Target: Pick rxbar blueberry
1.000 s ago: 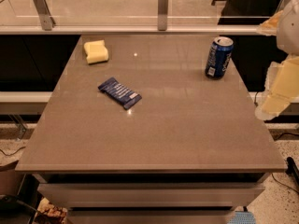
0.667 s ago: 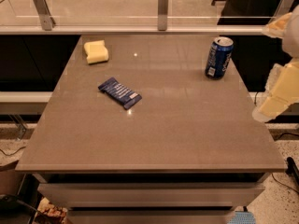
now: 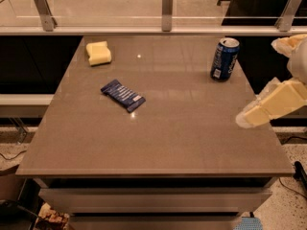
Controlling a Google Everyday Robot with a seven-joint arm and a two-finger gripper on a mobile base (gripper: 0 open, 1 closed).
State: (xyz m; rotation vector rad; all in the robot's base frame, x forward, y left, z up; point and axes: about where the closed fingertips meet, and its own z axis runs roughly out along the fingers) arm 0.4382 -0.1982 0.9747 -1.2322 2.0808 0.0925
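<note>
The rxbar blueberry (image 3: 123, 95) is a flat dark navy bar with pale lettering. It lies diagonally on the grey-brown table (image 3: 158, 143), left of centre, with its light patch at the lower right end. My gripper (image 3: 250, 117) is cream-coloured and comes in from the right edge of the view, over the table's right side. It is far to the right of the bar and touches nothing.
A yellow sponge block (image 3: 98, 53) sits at the table's back left. An upright blue soda can (image 3: 224, 59) stands at the back right, behind my gripper. A railing with metal posts (image 3: 167, 8) runs along the far edge.
My gripper has moved left and slightly down, from beyond the table's right edge to over its right side. The bar, sponge and can have not moved.
</note>
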